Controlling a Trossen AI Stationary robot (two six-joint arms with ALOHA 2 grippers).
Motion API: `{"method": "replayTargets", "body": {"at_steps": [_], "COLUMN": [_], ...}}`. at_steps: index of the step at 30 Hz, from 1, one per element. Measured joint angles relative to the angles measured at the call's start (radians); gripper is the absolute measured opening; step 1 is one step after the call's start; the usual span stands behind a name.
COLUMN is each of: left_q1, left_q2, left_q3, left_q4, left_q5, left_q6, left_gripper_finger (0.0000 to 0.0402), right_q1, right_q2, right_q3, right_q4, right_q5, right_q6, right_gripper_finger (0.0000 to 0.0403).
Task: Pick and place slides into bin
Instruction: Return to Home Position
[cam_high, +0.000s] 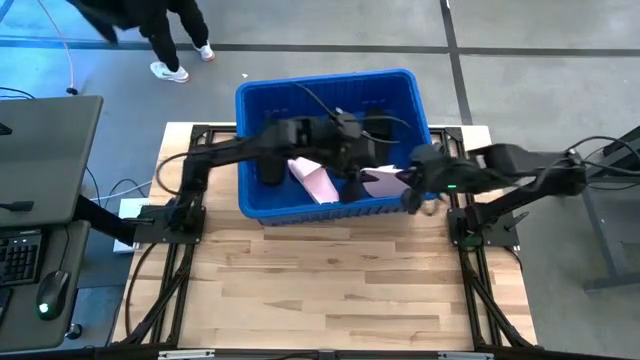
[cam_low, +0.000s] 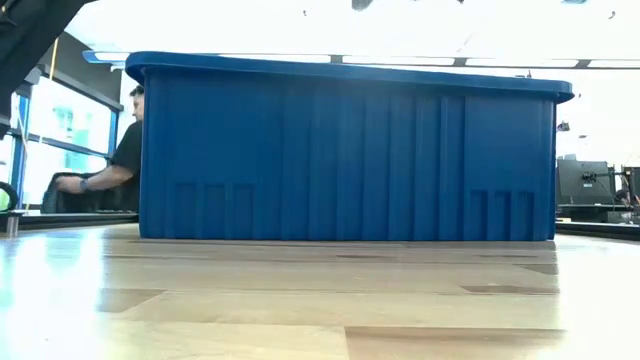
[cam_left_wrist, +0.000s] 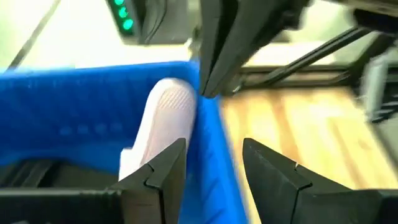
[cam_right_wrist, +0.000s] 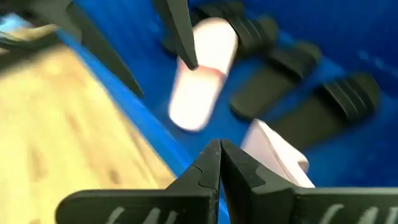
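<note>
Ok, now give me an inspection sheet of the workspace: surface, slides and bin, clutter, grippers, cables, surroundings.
Surface: wooden table, bare boards in front of the bin.
Job's things: blue bin at the table's far side; two pink slides and several black slides lie inside it; no slide seen outside.
Clutter: nothing seen.
Grippers: left gripper open and empty, above the bin; right gripper shut and empty, above the bin's near right corner.
Cables: a black cable arches over the bin; leads at the table's left edge.
Surroundings: a standing person beyond the table; a desk with keyboard and mouse at left.
</note>
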Motion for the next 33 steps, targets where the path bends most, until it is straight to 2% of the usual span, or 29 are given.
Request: {"method": "replayTargets", "body": {"at_steps": [1, 5, 8, 11, 13, 16, 20, 23, 26, 30, 33], "left_q1": [-0.001, -0.008, -0.015, -0.027, -0.028, -0.035, -0.04, -0.029, -0.011, -0.013, -0.012], "left_q2": [-0.009, -0.113, -0.194, -0.274, -0.33, -0.407, -0.494, -0.559, -0.626, -0.708, -0.774], "left_q3": [0.029, 0.001, 0.006, 0.019, 0.02, 0.019, 0.019, 0.015, -0.013, -0.123, -0.236], "left_q4": [-0.032, -0.073, -0.183, -0.31, -0.383, -0.492, -0.568, -0.571, -0.559, -0.481, -0.445], "left_q5": [0.015, 0.043, 0.044, 0.044, 0.044, 0.007, -0.109, -0.107, -0.097, -0.043, -0.023], "left_q6": [0.0, 0.0, 0.047, 0.103, 0.104, 0.092, 0.078, 0.092, 0.119, 0.12, 0.118], "left_gripper_finger": [0.015, 0.015, 0.015, 0.015, 0.015, 0.015, 0.015, 0.015, 0.015, 0.015, 0.015], "right_q1": [0.02, 0.09, 0.117, 0.132, 0.141, 0.147, 0.152, 0.152, 0.152, 0.152, 0.152], "right_q2": [-0.017, -0.083, -0.128, -0.176, -0.215, -0.278, -0.38, -0.469, -0.568, -0.72, -0.833], "right_q3": [0.013, 0.074, 0.11, 0.122, 0.122, 0.122, 0.122, 0.118, 0.038, -0.211, -0.396], "right_q4": [0.017, 0.037, 0.013, -0.01, -0.008, 0.011, 0.023, 0.029, 0.141, 0.41, 0.556], "right_q5": [0.008, -0.001, -0.065, -0.163, -0.189, -0.193, -0.199, -0.199, -0.23, -0.357, -0.386], "right_q6": [-0.015, -0.072, -0.126, -0.103, -0.108, -0.137, -0.222, -0.236, -0.283, -0.364, -0.326], "right_gripper_finger": [0.0, 0.0003, 0.0005, 0.0003, 0.0001, 0.0002, 0.0006, 0.0007, 0.0007, 0.0009, 0.0008]}}
